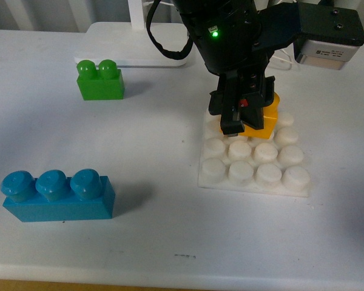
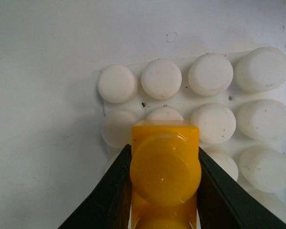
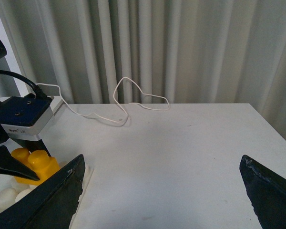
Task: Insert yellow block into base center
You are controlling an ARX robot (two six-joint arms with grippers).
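Observation:
The yellow block (image 1: 268, 117) is held by my left gripper (image 1: 246, 118), which is shut on it, over the far rows of the base (image 1: 255, 165), a white plate of round studs. In the left wrist view the block (image 2: 165, 168) sits between the black fingers (image 2: 115, 191) with the base's studs (image 2: 212, 74) beyond and beside it. I cannot tell if the block touches the studs. My right gripper (image 3: 159, 191) is open and empty over bare table, apart from the base; the block (image 3: 32, 164) shows at that view's edge.
A green two-stud brick (image 1: 99, 80) stands at the back left by a white lamp stand (image 1: 118, 42). A blue three-stud brick (image 1: 57, 194) lies at the front left. A white cable (image 3: 128, 100) runs across the table near the curtain.

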